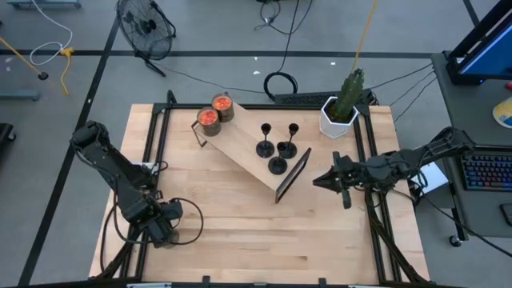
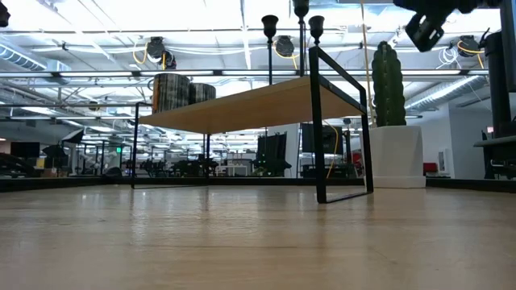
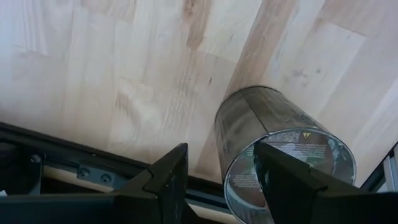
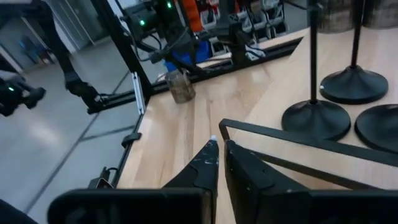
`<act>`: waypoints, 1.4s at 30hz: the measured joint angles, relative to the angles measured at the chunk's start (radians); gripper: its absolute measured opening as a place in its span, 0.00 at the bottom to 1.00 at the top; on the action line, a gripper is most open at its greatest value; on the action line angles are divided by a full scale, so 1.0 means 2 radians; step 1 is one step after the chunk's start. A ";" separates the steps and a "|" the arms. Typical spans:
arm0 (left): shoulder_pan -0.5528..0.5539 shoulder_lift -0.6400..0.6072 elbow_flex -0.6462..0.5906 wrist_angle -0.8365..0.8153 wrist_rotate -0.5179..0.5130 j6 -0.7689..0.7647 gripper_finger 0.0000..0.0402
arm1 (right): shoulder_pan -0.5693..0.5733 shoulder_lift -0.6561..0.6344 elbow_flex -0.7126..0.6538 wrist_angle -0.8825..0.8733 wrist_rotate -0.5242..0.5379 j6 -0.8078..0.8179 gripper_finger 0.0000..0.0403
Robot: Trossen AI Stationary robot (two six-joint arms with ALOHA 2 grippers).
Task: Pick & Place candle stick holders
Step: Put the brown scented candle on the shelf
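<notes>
Three black candle stick holders [image 1: 277, 152] stand by their round bases [image 4: 316, 118] on the top of a low wooden shelf [image 1: 240, 152] in the middle of the table. To the right of the shelf's black end frame [image 1: 293, 176], my right gripper [image 1: 318, 181] hangs in the air, shut and empty, pointing about level toward the holders [image 4: 219, 144]. At the table's near left corner my left gripper [image 1: 164, 230] points down, open, over a silvery-grey glass jar [image 3: 273, 124]. One finger [image 3: 280, 180] is in front of the jar's round end, the other [image 3: 171, 177] outside its wall. My left gripper stands with one fingertip on either side of the jar's rim wall [image 3: 219, 146], coming from above. A gap shows between the outer finger and the wall. The inner finger hides its own side, so I cannot tell whether it touches the jar.
Two glass jars with orange filling [image 1: 214, 112] stand on the shelf's far left end. A cactus in a white pot [image 1: 342, 108] stands at the back right. Black frame rails [image 1: 376, 200] run along the table's sides. Bare wood [image 1: 264, 240] lies between the shelf and the near edge.
</notes>
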 joint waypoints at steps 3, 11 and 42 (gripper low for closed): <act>0.002 0.000 -0.011 0.004 0.005 0.002 0.46 | 0.000 -0.031 -0.030 0.015 0.000 0.000 0.04; 0.019 -0.002 -0.045 0.037 0.040 0.021 0.46 | 0.000 -0.070 -0.064 0.023 0.000 0.028 0.04; 0.204 -0.008 0.180 -0.072 -0.130 0.056 0.00 | 0.000 -0.070 -0.064 0.021 0.000 0.030 0.04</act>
